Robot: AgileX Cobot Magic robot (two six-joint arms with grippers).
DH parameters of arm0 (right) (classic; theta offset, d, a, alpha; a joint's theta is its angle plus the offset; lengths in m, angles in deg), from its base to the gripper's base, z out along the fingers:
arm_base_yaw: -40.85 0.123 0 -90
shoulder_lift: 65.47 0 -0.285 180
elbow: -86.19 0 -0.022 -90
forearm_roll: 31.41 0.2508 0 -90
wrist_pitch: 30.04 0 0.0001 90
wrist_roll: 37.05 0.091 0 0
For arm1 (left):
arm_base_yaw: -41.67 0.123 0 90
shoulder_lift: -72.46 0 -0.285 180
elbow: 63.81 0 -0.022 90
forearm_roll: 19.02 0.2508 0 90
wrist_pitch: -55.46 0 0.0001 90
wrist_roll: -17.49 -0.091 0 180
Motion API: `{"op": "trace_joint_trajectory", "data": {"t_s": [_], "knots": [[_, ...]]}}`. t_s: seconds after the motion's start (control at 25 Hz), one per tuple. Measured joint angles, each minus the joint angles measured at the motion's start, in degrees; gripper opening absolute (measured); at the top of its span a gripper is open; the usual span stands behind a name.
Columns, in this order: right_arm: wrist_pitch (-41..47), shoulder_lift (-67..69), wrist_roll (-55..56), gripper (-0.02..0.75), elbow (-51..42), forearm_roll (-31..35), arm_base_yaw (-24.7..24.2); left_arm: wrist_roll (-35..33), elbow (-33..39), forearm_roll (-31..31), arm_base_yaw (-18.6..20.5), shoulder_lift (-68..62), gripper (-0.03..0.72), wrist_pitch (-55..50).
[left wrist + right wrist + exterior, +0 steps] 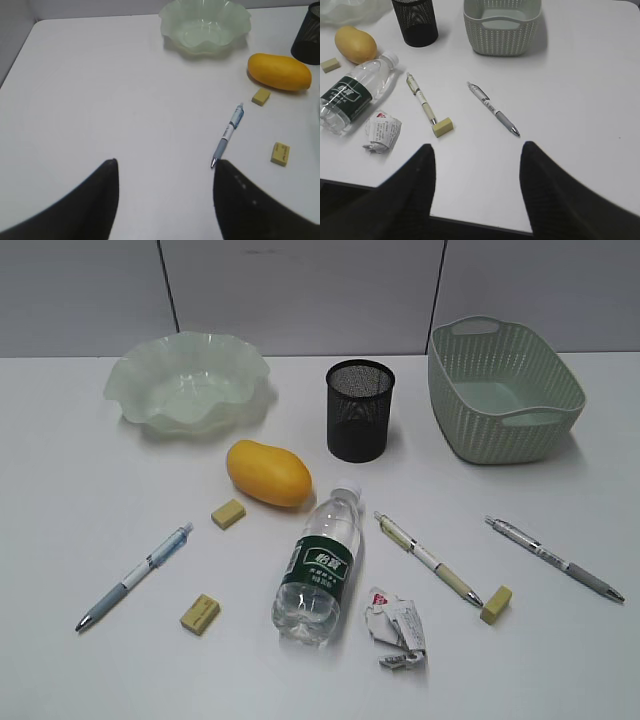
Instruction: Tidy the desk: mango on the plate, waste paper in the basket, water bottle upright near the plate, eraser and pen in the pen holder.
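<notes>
On the wide white desk (90, 640) the smooth oval yellow-orange mango (268, 473) lies on its side, just in front of the pale green translucent plate with a wavy ruffled rim (130, 380), which stands at the back left and holds nothing. The black wire-mesh cylindrical pen holder (359, 410) stands upright to the right of the plate, and the sage-green plastic basket with woven-pattern sides (490, 430) is at the back right. The small clear water bottle with a dark green label and a white cap (318, 565) lies flat in the middle, its cap pointing toward the pen holder. Just beside its base rests the crumpled white waste paper with red and grey print (397, 628). Three pens lie apart: a blue and white pen (135, 576) at the left, a pale yellow-green pen (428, 558) right of the bottle, and a grey and white pen (555, 558) at the far right. Three small yellow erasers are scattered: one (228, 513) near the mango, one (200, 613) in front of it, one (496, 604) touching or almost touching the tip of the yellow-green pen. The left end effector (165, 200) is wide open above bare desk and holds nothing; the right end effector (476, 195) is also wide open over the front edge, holding nothing
</notes>
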Motion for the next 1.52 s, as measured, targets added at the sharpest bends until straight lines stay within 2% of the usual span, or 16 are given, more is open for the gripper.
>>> {"op": "trace_joint_trajectory", "data": {"t_s": [0.32,0.52,0.8,1.08,1.32,1.52], "knots": [[0.0,0.0,0.0,0.435,0.0,0.0,0.0,0.1,-2.2,0.1,0.0,-3.8,0.476,-3.3],[0.0,0.0,0.0,0.435,0.0,0.0,0.0,5.2,-7.6,0.2,0.0,-14.5,0.52,-8.2],[0.0,0.0,0.0,0.435,0.0,0.0,0.0,11.0,-17.2,-0.9,0.0,-34.7,0.56,-8.6],[-0.1,0.0,0.0,0.435,0.0,0.0,0.0,11.5,-26.8,-4.7,0.0,-54.9,0.566,-8.5],[0.0,0.0,0.0,0.435,0.0,0.0,0.0,10.9,-33.1,-5.3,0.0,-64.0,0.566,-8.5],[0.0,0.0,0.0,0.435,0.0,0.0,0.0,10.0,-34.7,-6.1,0.0,-68.9,0.566,-8.5]]}}
